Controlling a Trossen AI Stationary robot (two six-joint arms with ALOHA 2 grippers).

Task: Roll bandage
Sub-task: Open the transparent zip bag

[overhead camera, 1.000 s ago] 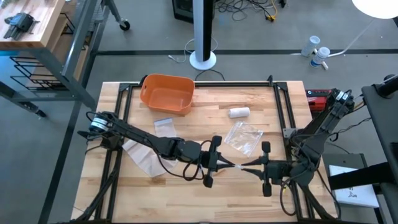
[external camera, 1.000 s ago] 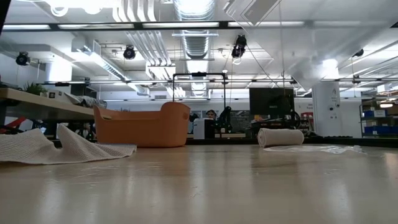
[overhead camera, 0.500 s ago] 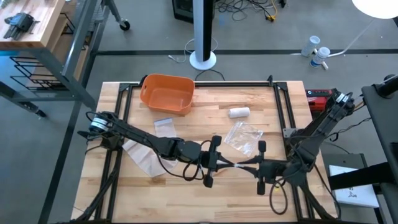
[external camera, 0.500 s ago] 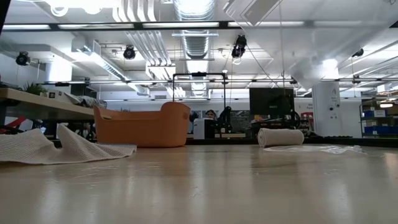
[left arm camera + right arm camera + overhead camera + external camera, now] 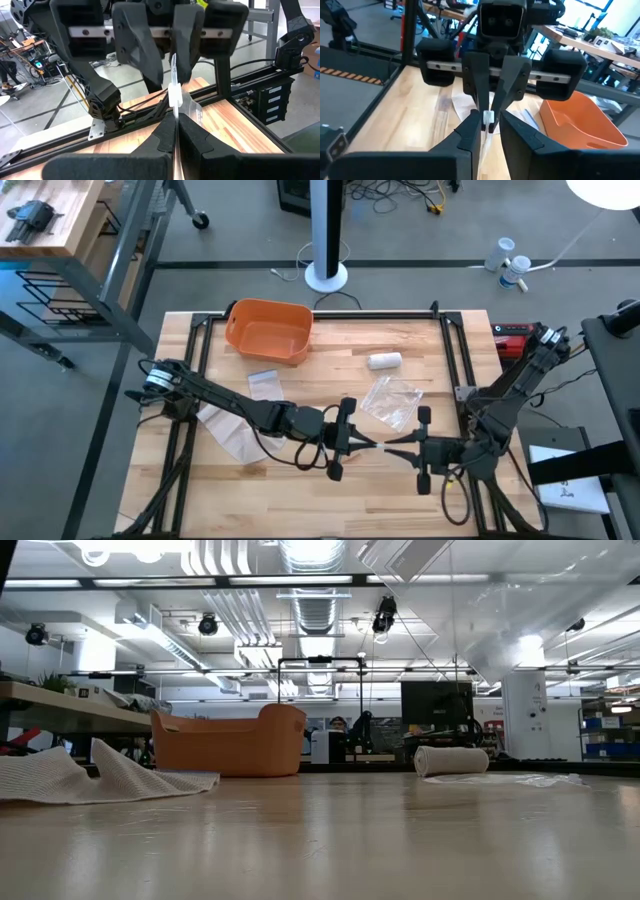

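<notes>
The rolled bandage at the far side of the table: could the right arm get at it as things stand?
Probably not right away. The right gripper is slightly open around a thin strip that the left gripper pinches. The way to the rolled bandage crosses only a clear bag.

Orange tub (image 5: 232, 743) sits around 10 o'clock; rolled bandage (image 5: 451, 760) at 2; crumpled mesh cloth (image 5: 90, 776) way out at 9.

You see two dark, slender jointed arms with black cables looped beside them. Each ends in a wide black crossbar with a pale metal rail, carrying the left pincer (image 5: 352, 442) and right pincer (image 5: 398, 446), both matte black and wedge-shaped.
</notes>
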